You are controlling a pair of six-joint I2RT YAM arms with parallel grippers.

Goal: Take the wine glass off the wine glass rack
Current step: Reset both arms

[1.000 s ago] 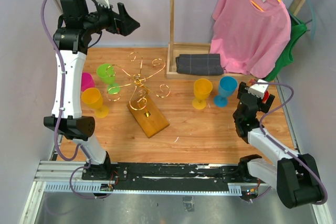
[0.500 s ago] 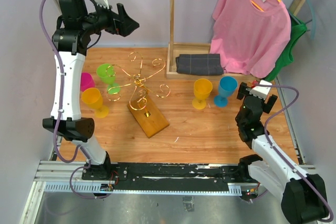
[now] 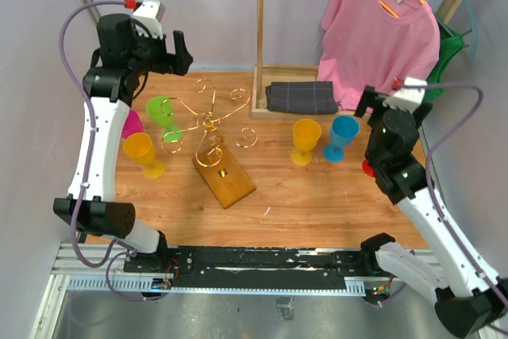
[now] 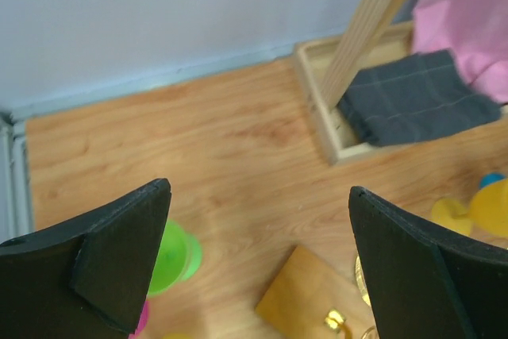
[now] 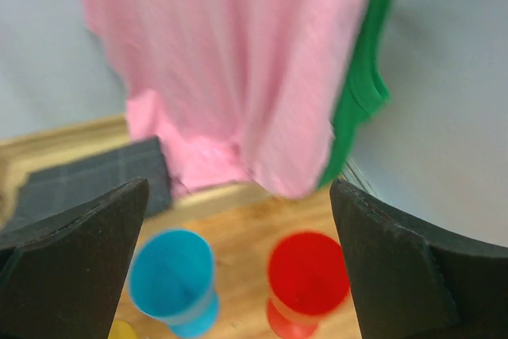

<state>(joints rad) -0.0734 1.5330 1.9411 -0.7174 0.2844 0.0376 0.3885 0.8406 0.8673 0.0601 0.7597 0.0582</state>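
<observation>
The wine glass rack [image 3: 208, 121] is gold wire with curled arms on a wooden base [image 3: 225, 174]; that base [image 4: 305, 295] also shows low in the left wrist view. A green wine glass [image 3: 161, 109] stands upright at its left arms, its foot showing inside one spiral loop. I cannot tell whether it rests on the wire. It shows again as the green wine glass [image 4: 171, 256] in the left wrist view. My left gripper [image 3: 176, 52] [image 4: 258, 188] hangs open high above and behind it. My right gripper [image 3: 393, 109] [image 5: 238, 184] is open, far right, holding nothing.
Left of the rack are a pink glass [image 3: 131, 123] and a yellow glass [image 3: 141, 151]. To the right stand a yellow glass [image 3: 305, 134], a blue glass [image 3: 344, 131] [image 5: 171, 279] and a red glass [image 5: 308, 271]. Behind are a wooden frame with folded grey cloth [image 3: 300, 97] and hanging pink shirt [image 3: 381, 41].
The left gripper has tipped from pointing right to pointing down at the table. The right arm has risen and swung back toward the shirts. Both stayed open.
</observation>
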